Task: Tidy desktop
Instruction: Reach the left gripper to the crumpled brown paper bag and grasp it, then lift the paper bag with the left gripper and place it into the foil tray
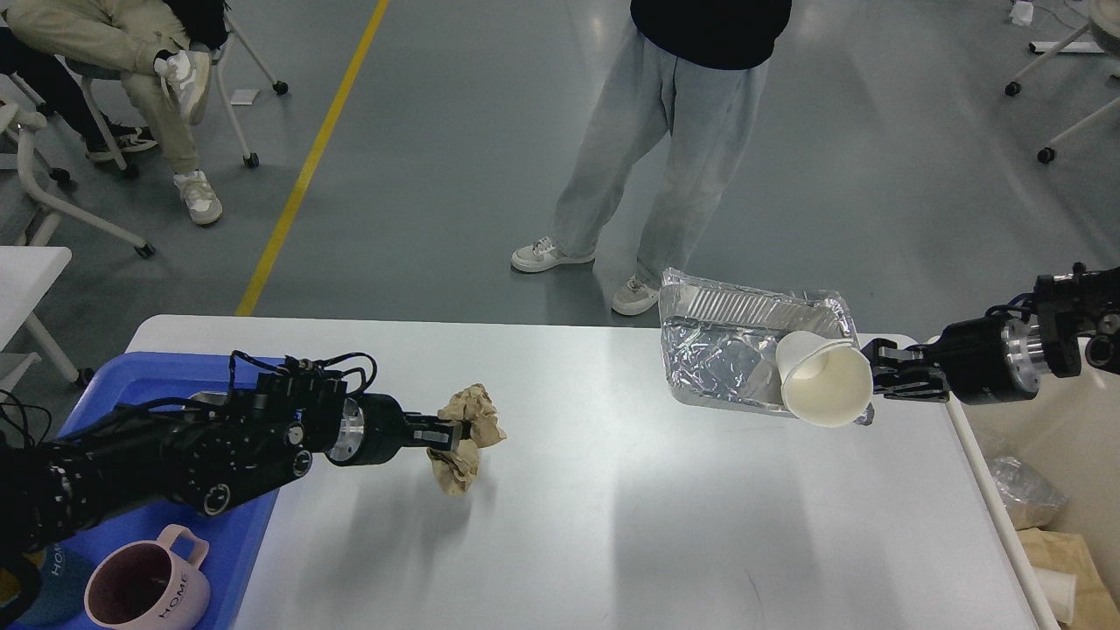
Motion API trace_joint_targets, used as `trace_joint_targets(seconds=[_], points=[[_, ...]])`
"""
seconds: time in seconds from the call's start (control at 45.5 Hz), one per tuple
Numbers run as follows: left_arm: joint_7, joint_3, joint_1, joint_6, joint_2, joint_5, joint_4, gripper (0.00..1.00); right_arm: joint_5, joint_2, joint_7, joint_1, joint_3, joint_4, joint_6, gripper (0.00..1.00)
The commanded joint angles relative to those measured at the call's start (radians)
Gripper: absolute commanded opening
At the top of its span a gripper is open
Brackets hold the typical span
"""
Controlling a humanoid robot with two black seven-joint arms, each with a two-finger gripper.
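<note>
The white desktop [612, 525] fills the lower half of the head view. My left gripper [448, 434] is shut on a crumpled brown paper wad [464, 433], held just above the table left of centre. My right gripper [879, 383] at the far right is shut on the rim of a silver foil tray [726, 350], which is lifted and tilted. A white paper cup [822, 381] lies on its side in the tray, mouth toward me.
A blue plastic tray [131, 385] at the left edge holds a pink mug [144, 591] and a steel box mostly hidden by my left arm. A person stands beyond the table's far edge. An off-white bin [1041, 490] with trash sits beside the right edge.
</note>
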Motion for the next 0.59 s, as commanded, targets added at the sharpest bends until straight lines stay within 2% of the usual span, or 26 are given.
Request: trace_joint_targets(seconds=[0.0, 0.132, 0.22, 0.44, 0.571], points=[[-0.001, -0.046, -0.036, -0.067, 0.151, -0.002, -0.143, 0.06, 0.000, 0.000, 0.000, 0.000, 0.001, 0.000, 0.001, 0.00], [0.001, -0.132, -0.058, -0.110, 0.280, -0.003, -0.269, 0.06, 0.000, 0.001, 0.000, 0.002, 0.003, 0.008, 0.001, 0.00], [0.013, -0.163, -0.078, -0.110, 0.364, -0.005, -0.334, 0.06, 0.000, 0.001, 0.000, 0.002, 0.001, 0.009, 0.001, 0.00], [0.001, -0.187, -0.156, -0.153, 0.613, -0.039, -0.535, 0.06, 0.000, 0.004, 0.000, 0.000, 0.000, 0.009, 0.001, 0.00], [0.001, -0.219, -0.157, -0.164, 0.717, -0.048, -0.604, 0.06, 0.000, 0.008, 0.000, 0.000, 0.000, 0.009, 0.001, 0.00]])
